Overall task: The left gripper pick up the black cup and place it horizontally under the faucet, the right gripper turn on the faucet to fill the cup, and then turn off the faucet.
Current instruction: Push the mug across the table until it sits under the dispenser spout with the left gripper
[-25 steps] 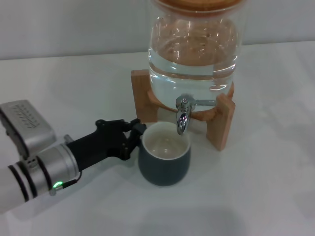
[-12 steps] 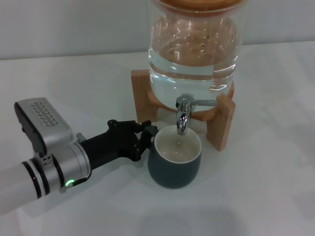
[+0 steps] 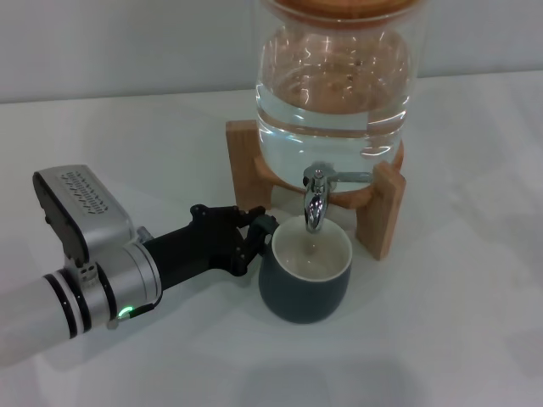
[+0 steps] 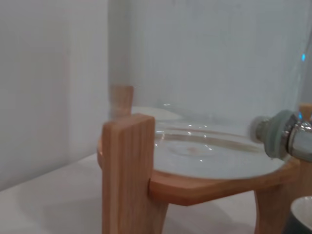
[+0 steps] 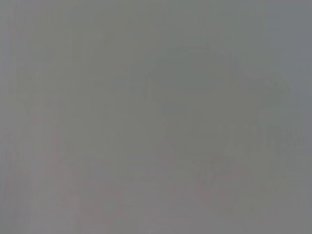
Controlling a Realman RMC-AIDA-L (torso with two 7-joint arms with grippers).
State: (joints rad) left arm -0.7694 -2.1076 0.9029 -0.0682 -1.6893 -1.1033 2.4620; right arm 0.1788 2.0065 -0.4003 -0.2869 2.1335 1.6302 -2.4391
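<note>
The black cup (image 3: pixel 306 277) stands upright on the white table, its cream inside directly under the spout of the chrome faucet (image 3: pixel 315 201). The faucet's thin lever points to the right. It is fitted to a large clear glass dispenser (image 3: pixel 335 93) holding water. My left gripper (image 3: pixel 258 236) reaches in from the left and is shut on the cup's handle side. In the left wrist view the faucet (image 4: pixel 287 141) and a bit of the cup's rim (image 4: pixel 302 217) show at the edge. The right gripper is out of view; its wrist view is plain grey.
The dispenser sits on a wooden stand (image 3: pixel 383 209) with upright legs on both sides of the cup; the stand also shows in the left wrist view (image 4: pixel 129 175). A white wall runs behind the table.
My left gripper has slid the cup to the right and a little nearer, bringing its opening squarely under the spout. The faucet lever has not moved.
</note>
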